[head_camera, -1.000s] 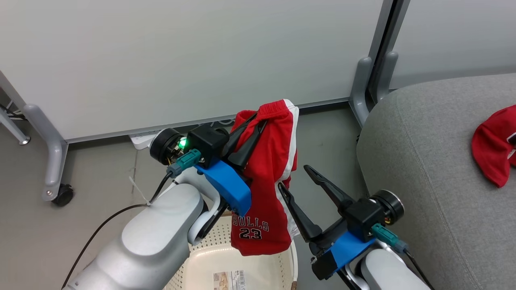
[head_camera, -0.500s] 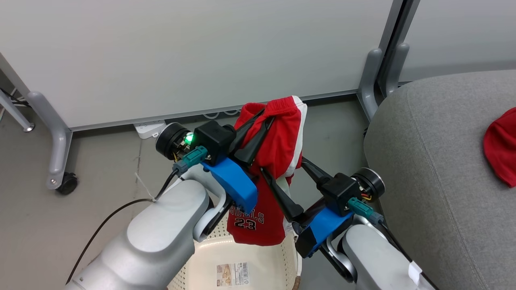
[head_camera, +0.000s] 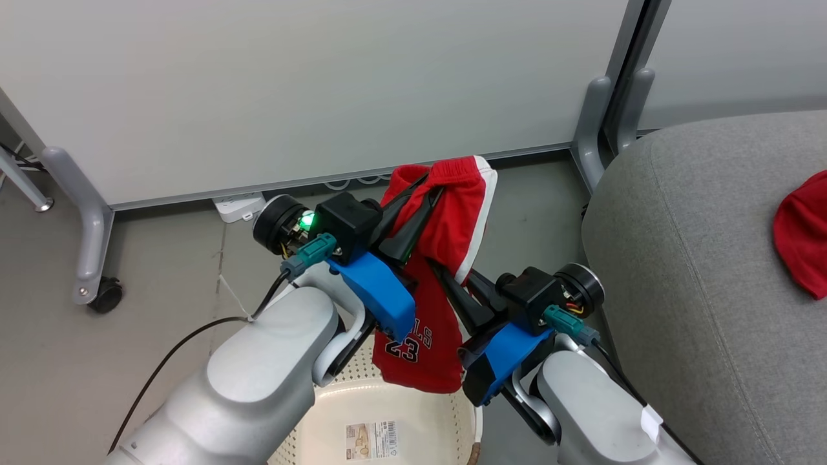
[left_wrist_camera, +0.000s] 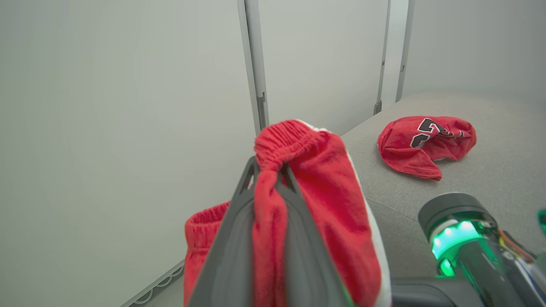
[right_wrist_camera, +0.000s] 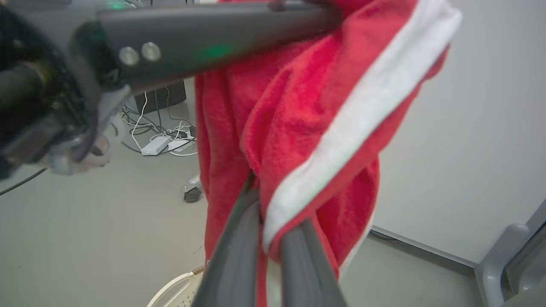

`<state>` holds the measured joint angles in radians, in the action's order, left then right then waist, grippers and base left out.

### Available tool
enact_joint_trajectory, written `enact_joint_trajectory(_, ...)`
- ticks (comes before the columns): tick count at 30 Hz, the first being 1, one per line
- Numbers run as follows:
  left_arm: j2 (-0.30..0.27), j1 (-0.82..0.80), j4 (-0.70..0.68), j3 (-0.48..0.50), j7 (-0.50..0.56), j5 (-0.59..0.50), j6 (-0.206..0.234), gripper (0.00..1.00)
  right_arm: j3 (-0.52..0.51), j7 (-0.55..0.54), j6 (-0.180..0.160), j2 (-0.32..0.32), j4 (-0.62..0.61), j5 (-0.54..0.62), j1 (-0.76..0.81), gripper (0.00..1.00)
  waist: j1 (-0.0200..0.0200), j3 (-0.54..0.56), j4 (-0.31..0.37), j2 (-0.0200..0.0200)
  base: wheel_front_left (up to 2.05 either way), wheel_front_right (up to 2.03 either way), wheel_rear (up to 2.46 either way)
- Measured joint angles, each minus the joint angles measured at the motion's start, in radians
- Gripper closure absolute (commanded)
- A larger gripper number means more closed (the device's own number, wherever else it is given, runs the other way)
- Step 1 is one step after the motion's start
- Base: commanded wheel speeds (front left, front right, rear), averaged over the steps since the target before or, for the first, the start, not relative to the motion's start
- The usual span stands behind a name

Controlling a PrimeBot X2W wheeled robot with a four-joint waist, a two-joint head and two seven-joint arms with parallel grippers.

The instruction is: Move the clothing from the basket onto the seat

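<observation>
Red "BULLS 23" shorts (head_camera: pixel 446 226) with white trim hang above the basket (head_camera: pixel 387 400). My left gripper (head_camera: pixel 431 186) is shut on their elastic waistband (left_wrist_camera: pixel 286 132). My right gripper (head_camera: pixel 452 274) reaches in from the lower right and is shut on a fold by the white side stripe (right_wrist_camera: pixel 341 132), just below the left gripper's fingers (right_wrist_camera: pixel 213 34). A second red garment (left_wrist_camera: pixel 426 143) with black-and-white lettering lies crumpled on the grey seat (head_camera: pixel 685 271). The cream-white basket holds a paper label on its floor.
White partition panels on grey wheeled feet (head_camera: pixel 90 245) stand behind the shorts, with a post (head_camera: pixel 591 129) close to the seat's corner. A power strip and cables (right_wrist_camera: pixel 158 143) lie on the grey floor. My left forearm (head_camera: pixel 258 374) covers the basket's left side.
My right gripper has moved left to the hanging shorts and shut on them. The left gripper has kept its hold on the waistband. The head camera shifted slightly.
</observation>
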<state>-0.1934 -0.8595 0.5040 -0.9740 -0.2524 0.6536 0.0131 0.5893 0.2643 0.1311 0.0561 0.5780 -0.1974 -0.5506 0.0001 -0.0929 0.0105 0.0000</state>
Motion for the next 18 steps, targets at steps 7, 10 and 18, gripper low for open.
enact_joint_trajectory(7, 0.000, 0.000, 0.004, -0.001, -0.002, 0.003, -0.004, 1.00, 0.006, 0.000, 0.000, -0.002, 0.003, -0.006, 0.000, 1.00, 0.0000, 0.007, 0.005, 0.0000, 0.00, 0.00, 0.00)
enact_joint_trajectory(10, 0.000, 0.000, 0.005, -0.002, -0.002, 0.004, -0.004, 1.00, 0.008, 0.000, 0.000, -0.002, 0.002, -0.006, 0.000, 1.00, 0.0000, 0.007, 0.006, 0.0000, 0.00, 0.00, 0.00)
enact_joint_trajectory(18, 0.001, 0.000, 0.010, -0.003, -0.004, 0.004, -0.003, 0.85, 0.012, 0.000, 0.000, -0.003, 0.002, -0.006, 0.000, 1.00, 0.0000, 0.009, 0.005, 0.0000, 0.00, 0.00, 0.00)
